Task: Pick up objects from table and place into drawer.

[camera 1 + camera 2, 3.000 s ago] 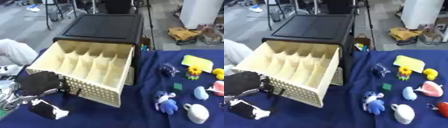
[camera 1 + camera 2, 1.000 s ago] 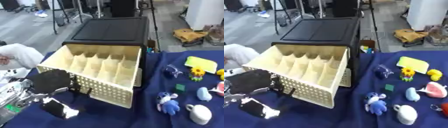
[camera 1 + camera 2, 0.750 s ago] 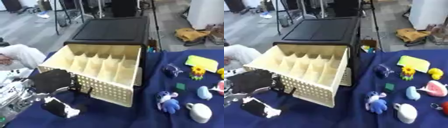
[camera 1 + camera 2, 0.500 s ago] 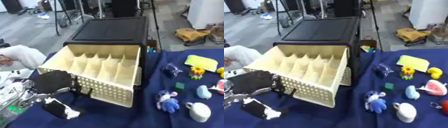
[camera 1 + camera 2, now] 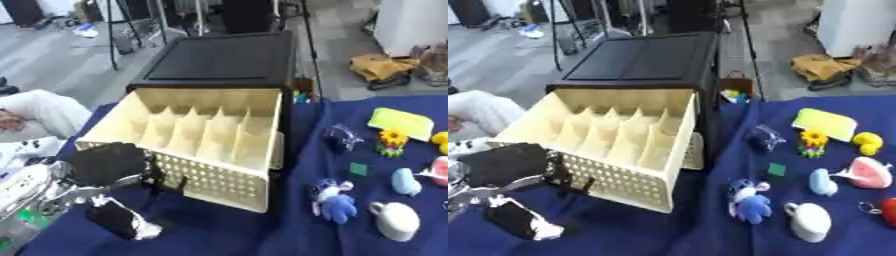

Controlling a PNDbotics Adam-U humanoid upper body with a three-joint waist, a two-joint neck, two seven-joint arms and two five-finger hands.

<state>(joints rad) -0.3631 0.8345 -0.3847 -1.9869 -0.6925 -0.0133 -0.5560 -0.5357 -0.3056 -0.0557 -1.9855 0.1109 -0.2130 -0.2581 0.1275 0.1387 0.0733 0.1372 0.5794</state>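
Black and silver, our left robot hand (image 5: 101, 167) sits at the near left of the desk (image 5: 227, 235), just in front of the drawer's perforated front wall; its fingers are blurred, so we cannot tell whether they are curled or straight, nor whether it holds the dark, white-tipped thing (image 5: 122, 223) below it. Our right robot hand is out of view. At the near right a white mug (image 5: 808, 220) lies beside a blue plush toy (image 5: 750, 202). Farther right we see a light blue piece (image 5: 822, 182) and a pink one (image 5: 867, 173). Beyond them stand a small green square (image 5: 776, 169), a sunflower toy (image 5: 812, 142), a yellow duck (image 5: 869, 142) and a yellow-green pad (image 5: 824, 123). The cream drawer (image 5: 197, 142) stands pulled out, its compartments bare, from the black cabinet (image 5: 225, 62) behind it.
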